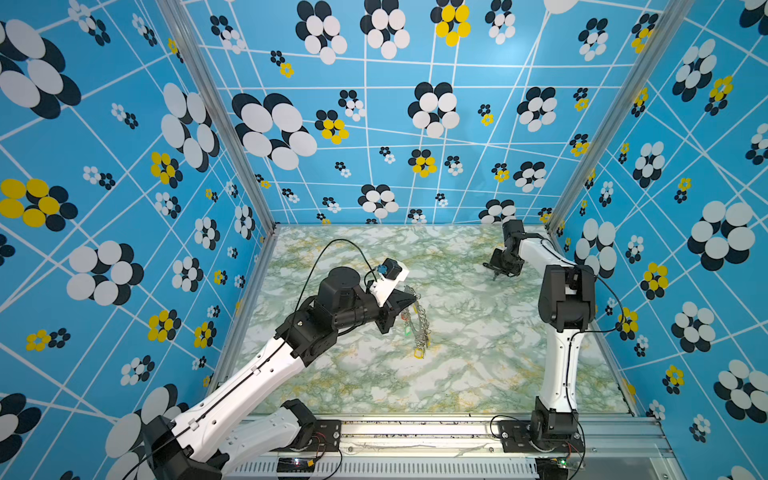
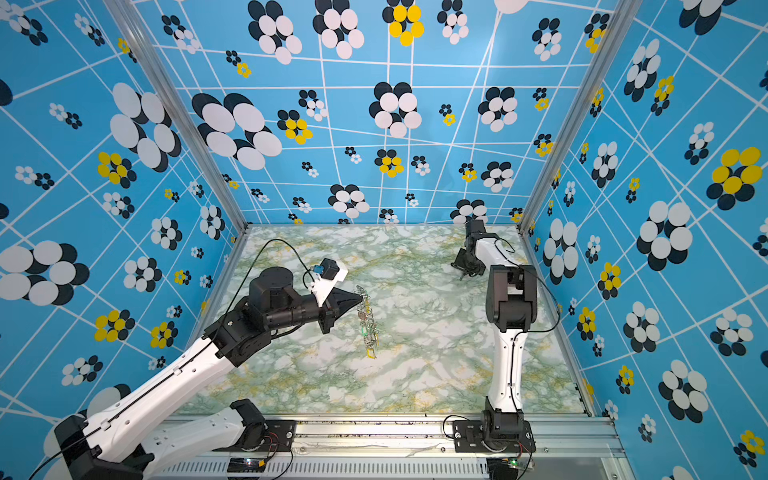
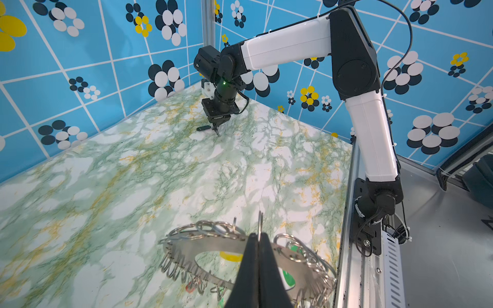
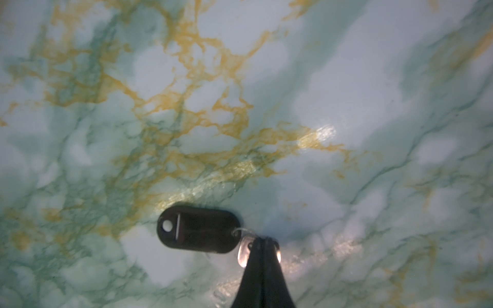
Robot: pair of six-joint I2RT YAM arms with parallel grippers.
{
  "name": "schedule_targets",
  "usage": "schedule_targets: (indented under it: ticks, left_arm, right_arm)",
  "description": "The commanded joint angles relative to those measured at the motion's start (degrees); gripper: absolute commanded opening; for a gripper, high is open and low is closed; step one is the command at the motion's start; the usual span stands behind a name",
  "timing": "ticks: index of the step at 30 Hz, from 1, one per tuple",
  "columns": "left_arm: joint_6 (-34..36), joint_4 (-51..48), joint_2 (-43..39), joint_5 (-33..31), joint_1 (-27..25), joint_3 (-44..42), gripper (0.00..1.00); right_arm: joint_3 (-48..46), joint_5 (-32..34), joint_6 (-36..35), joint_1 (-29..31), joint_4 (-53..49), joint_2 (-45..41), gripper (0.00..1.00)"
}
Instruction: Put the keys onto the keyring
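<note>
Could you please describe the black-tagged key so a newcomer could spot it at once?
On the marbled table, look near the far right corner, under the right claw. There lies a small silver key. Its oblong tag is black, unlike the keyring's yellow, green and red ones.

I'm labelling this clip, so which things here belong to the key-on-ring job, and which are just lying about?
For the job: small silver metal key with black oblong plastic tag, lying under the right gripper; large flat grey metal keyring, hanging from the left gripper.
Just there: yellow plastic tag and green plastic tag on that ring; green-veined marble tabletop.
</note>
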Motion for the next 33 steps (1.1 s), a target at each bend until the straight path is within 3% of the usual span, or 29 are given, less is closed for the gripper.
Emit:
schedule_targets:
  ticks: [1,12,17,25,33]
  left_arm:
    - [0.5,1.7,-1.9,-0.2,0.6,-0.3,0.00]
    - [0.1,1.6,-1.4,0.4,0.4,0.1,0.00]
    - [0.3,1.5,-1.6,0.4,0.4,0.3,0.00]
    - [0.1,1.7,-2.6,0.3,0.5,-0.2,0.00]
    - [0.3,1.2,-3.4,0.0,0.4,-0.7,0.00]
  right_arm:
    - [-6.9,-2.8,0.1,0.7,-2.5,-2.8,0.00]
    - [-23.9,-9.9,-0.8,5.7,-3.1,-17.2,0.00]
    - [-27.2,-6.5,-2.9,5.4,0.7,-25.7,0.23]
    - [-28.4,-13.1,-8.8,5.0,2.8,-24.7,0.24]
    - [-26.9,-13.8,-9.5,5.1,0.4,-20.5,0.24]
